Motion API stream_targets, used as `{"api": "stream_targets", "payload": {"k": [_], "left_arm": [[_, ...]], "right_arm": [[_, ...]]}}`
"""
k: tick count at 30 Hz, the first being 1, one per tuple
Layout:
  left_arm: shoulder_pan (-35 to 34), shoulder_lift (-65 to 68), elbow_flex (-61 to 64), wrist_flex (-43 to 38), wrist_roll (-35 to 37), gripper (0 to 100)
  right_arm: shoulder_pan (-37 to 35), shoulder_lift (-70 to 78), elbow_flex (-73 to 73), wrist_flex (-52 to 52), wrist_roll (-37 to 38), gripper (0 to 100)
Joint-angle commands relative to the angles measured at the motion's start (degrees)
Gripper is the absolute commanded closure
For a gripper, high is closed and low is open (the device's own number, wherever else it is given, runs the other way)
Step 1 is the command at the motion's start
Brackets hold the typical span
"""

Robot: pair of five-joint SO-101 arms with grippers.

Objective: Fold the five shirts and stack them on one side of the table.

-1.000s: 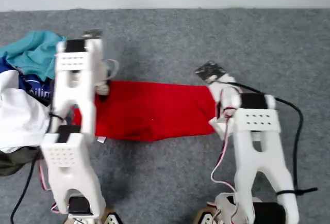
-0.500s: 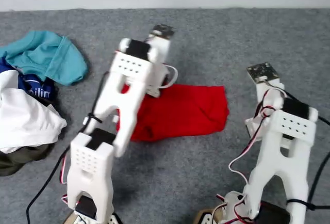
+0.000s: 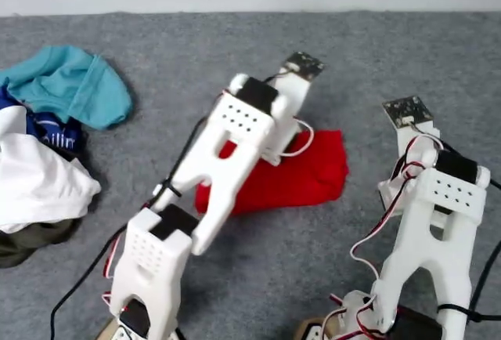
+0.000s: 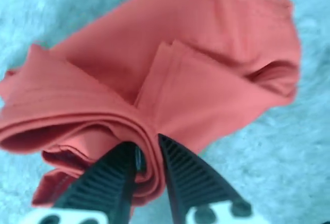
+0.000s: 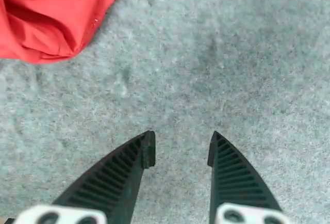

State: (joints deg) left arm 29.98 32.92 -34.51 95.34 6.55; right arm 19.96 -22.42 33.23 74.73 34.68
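**High view:** The red shirt [image 3: 317, 175] is found around the middle of the grey table [image 3: 156, 42], folded into a fairly flat strip, with part of it lifted by the left gripper. It's partly covered by the left arm [image 3: 227, 152], which is stretched diagonally over it from the near left. The right arm [image 3: 438, 215] is set on the right, near the shirt's right edge but apart from it.

Over on the left edge a loose heap is made up of several things:
- a teal shirt [image 3: 70, 85] at the far end
- a dark blue shirt [image 3: 47, 132]
- a white shirt [image 3: 35, 179]
- a dark olive garment [image 3: 23, 242] tucked in at the near end

Some white lettering is printed on the dark blue one. It's cut off by the folds, so only a few letters can be read from it.

**Left wrist view:** The left gripper [image 4: 147, 144] is clamped narrow on the red shirt [image 4: 206, 79]. Several stacked layers of a folded edge are pinched between the two black ribbed jaws. The rest of the cloth is spread away from the jaws onto the grey surface, and a fold ridge is seen running up its middle.

**Right wrist view:** The right gripper [image 5: 180, 149] is held partly open over bare grey table. A rumpled corner of the red shirt [image 5: 46, 17] is seen off to its left, well apart from the fingertips.
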Motion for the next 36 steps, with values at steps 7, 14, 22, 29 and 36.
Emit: {"api": "stream_targets", "payload": {"k": [7,14,22,29,36], "left_arm": [[5.2,-1.8,-2.2,-6.6,1.7,99],[7.6,8.4,-11.6,-7.2,1.8,99],[9.6,22.9,-33.8,0.8,1.8,99],[10.1,32.0,-49.4,5.0,1.8,99],[11.5,33.7,-51.6,4.0,1.7,99]], "right_arm": [[0.9,-2.6,-0.6,-0.1,-0.1,81.5],[0.9,-2.6,-0.6,-0.1,-0.1,81.5],[1.5,-3.3,-0.7,-0.1,-0.1,81.5],[5.8,-11.1,-0.7,-0.2,-0.1,81.5],[5.9,-13.8,-0.5,-0.1,-0.1,81.4]]}}
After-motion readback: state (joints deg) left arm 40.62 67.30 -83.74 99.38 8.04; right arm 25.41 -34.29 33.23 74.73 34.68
